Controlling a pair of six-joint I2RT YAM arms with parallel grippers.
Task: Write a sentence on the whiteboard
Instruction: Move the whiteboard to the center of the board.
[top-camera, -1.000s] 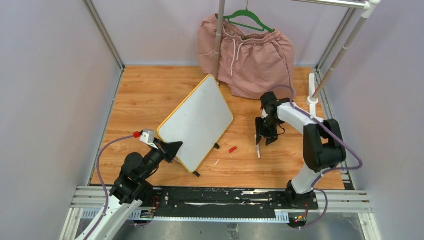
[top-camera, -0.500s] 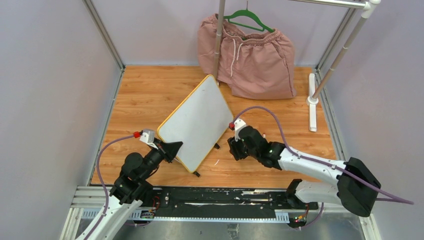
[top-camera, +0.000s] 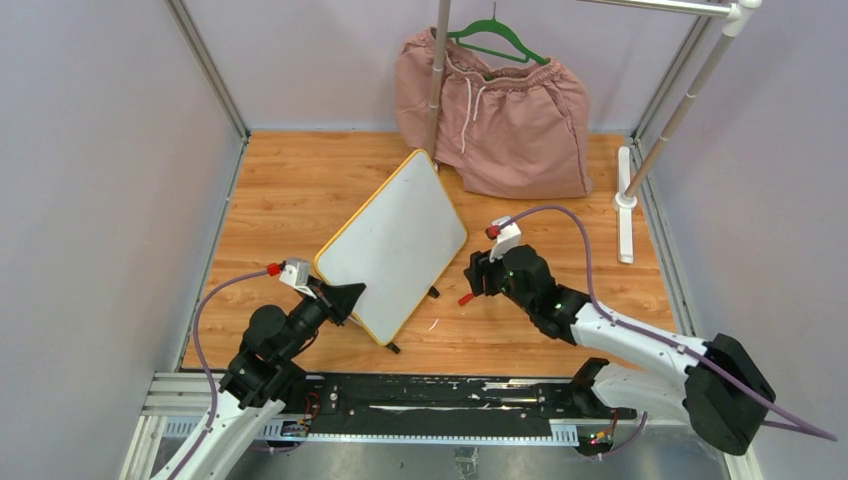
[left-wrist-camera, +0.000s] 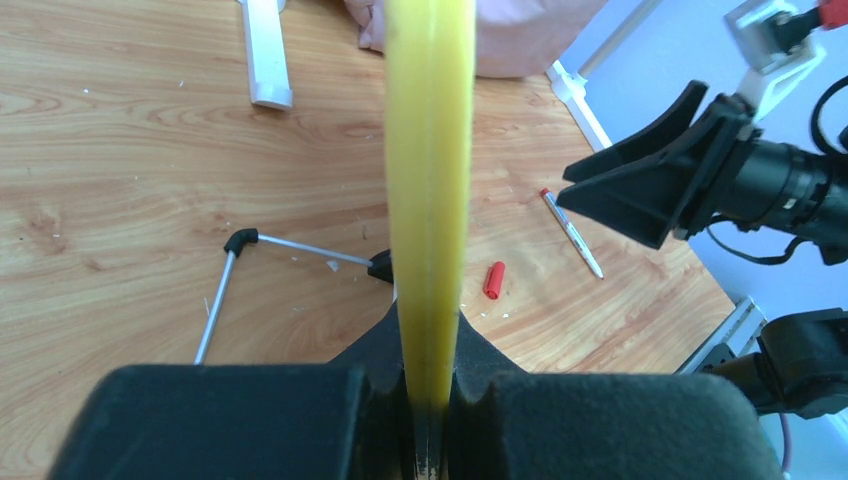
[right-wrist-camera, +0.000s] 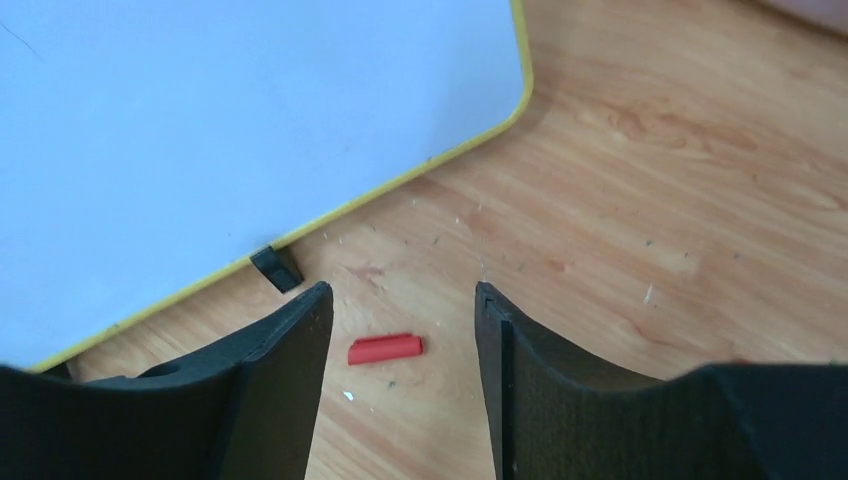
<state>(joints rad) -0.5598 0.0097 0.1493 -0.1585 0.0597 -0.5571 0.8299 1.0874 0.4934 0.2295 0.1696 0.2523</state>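
Note:
The whiteboard (top-camera: 398, 240), white with a yellow rim, stands tilted on the wooden table, and its face is blank. No red lettering shows. My left gripper (top-camera: 345, 296) is shut on the board's lower left rim; the left wrist view shows the yellow rim (left-wrist-camera: 430, 180) edge-on between the jaws of the left gripper (left-wrist-camera: 430, 335). My right gripper (top-camera: 474, 280) is open and empty, just right of the board and over a red marker cap (top-camera: 465, 298). In the right wrist view the cap (right-wrist-camera: 385, 348) lies between the tips of the right gripper (right-wrist-camera: 400, 312). A white marker (left-wrist-camera: 572, 232) lies on the table.
Pink shorts (top-camera: 505, 105) hang on a green hanger (top-camera: 500, 40) from a rack pole (top-camera: 437, 70) behind the board. The rack's white base (top-camera: 625, 200) lies at the right. The board's black foot (right-wrist-camera: 275, 267) and metal stand leg (left-wrist-camera: 222, 300) rest on the table.
My right arm has moved up and left to above the red cap beside the board. The left arm and the board have not moved.

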